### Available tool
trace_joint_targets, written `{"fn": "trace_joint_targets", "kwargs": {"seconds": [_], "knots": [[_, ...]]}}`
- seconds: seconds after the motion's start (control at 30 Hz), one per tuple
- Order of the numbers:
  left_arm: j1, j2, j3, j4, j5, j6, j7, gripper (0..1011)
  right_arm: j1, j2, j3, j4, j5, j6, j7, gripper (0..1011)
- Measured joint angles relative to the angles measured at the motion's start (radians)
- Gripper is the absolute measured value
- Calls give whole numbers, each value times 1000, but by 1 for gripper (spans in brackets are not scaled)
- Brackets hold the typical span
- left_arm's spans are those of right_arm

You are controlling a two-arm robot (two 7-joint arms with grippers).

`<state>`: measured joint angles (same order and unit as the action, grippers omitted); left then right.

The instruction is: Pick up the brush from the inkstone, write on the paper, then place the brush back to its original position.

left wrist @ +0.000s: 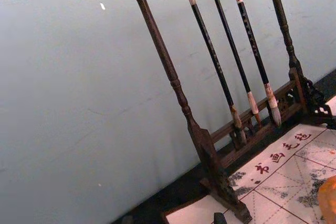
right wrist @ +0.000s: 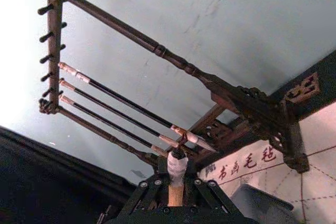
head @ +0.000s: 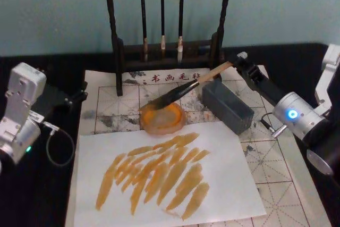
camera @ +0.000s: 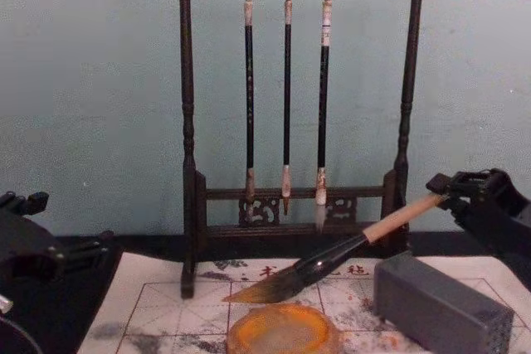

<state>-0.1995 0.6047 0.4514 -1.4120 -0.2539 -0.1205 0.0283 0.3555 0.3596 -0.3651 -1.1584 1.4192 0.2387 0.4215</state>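
The brush [head: 180,91] slants down to the left, its pale handle rising toward the rack and its dark tip hanging just over the orange inkstone [head: 147,123]. From the chest, the bristles of the brush [camera: 274,286] sit slightly above the inkstone [camera: 282,331]. My right gripper [head: 237,65] is shut on the handle's top end, beside the rack's right post. In the right wrist view the whitish end cap [right wrist: 177,166] stands between the fingers. The gridded paper [head: 109,104] lies under everything, and a white sheet [head: 228,179] with orange strokes covers its near half. My left gripper [head: 69,98] is parked at the left.
A wooden rack [head: 113,35] with three thin hanging brushes [camera: 286,97] stands at the back. A grey rectangular block [head: 227,106] lies right of the inkstone, close under the brush handle. Black tabletop borders the paper on both sides.
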Motion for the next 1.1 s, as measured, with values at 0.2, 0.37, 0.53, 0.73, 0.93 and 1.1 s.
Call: {"fn": "trace_joint_targets", "kwargs": {"seconds": [0.2, 0.37, 0.53, 0.73, 0.93, 1.1], "knots": [[0, 0, 0, 0, 0, 0, 0, 1001, 27, 3, -21, 27, 9, 5, 27, 195], [0, 0, 0, 0, 0, 0, 0, 1001, 46, 11, -42, 42, 14, 14, 56, 195], [0, 0, 0, 0, 0, 0, 0, 1001, 62, 20, -65, 48, 13, 21, 80, 195], [0, 0, 0, 0, 0, 0, 0, 1001, 77, 30, -98, 48, 7, 26, 107, 195], [0, 0, 0, 0, 0, 0, 0, 1001, 87, 37, -135, 44, -9, 24, 133, 195], [0, 0, 0, 0, 0, 0, 0, 1001, 96, 43, -171, 40, -34, 12, 147, 195]]}}
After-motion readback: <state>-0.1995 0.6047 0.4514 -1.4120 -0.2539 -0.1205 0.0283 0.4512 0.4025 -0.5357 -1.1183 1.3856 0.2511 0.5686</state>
